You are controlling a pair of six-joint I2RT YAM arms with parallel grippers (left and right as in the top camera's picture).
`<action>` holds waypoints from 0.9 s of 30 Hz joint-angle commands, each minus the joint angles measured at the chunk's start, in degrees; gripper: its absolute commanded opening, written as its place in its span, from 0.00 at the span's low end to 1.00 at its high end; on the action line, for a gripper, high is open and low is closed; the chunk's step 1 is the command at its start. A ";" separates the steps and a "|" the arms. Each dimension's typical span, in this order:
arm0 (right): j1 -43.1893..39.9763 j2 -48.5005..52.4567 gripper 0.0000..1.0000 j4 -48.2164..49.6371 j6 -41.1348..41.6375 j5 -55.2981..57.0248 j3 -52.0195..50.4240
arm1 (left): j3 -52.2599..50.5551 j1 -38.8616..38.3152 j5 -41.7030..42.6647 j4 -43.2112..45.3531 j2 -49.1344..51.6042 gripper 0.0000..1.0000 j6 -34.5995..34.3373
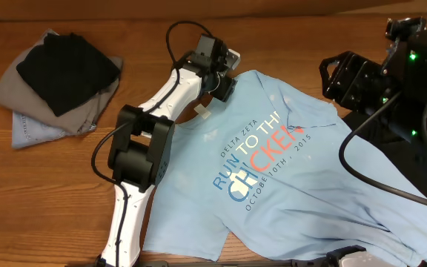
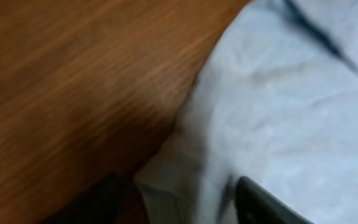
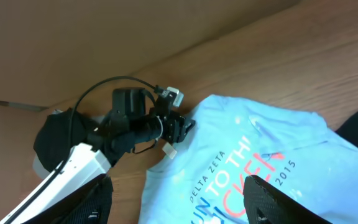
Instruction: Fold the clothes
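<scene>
At one edge of the light-blue T-shirt point(image 1: 288, 193), which is lying spread print-up on the worktop point(image 1: 50, 193), the left tool point(image 1: 224, 87) is touching cloth, its grip impossible to tell; the right tool point(image 3: 176, 202) is hovering, fingers wide apart. Folded garments point(image 1: 58, 81) are lying well apart.

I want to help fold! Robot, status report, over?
Left gripper at blue T-shirt edge, grip unclear. Right gripper open, aloft. T-shirt spread, unfolded. Nothing blocking.

T-shirt point(image 1: 191, 208) flat on table point(image 1: 50, 193), folded clothes pile point(image 1: 54, 81) well apart on its left.
</scene>
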 commanded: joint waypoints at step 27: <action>-0.17 -0.09 0.71 -0.57 0.13 4.61 0.68 | 22.16 24.83 -10.86 -26.64 1.55 0.06 -6.51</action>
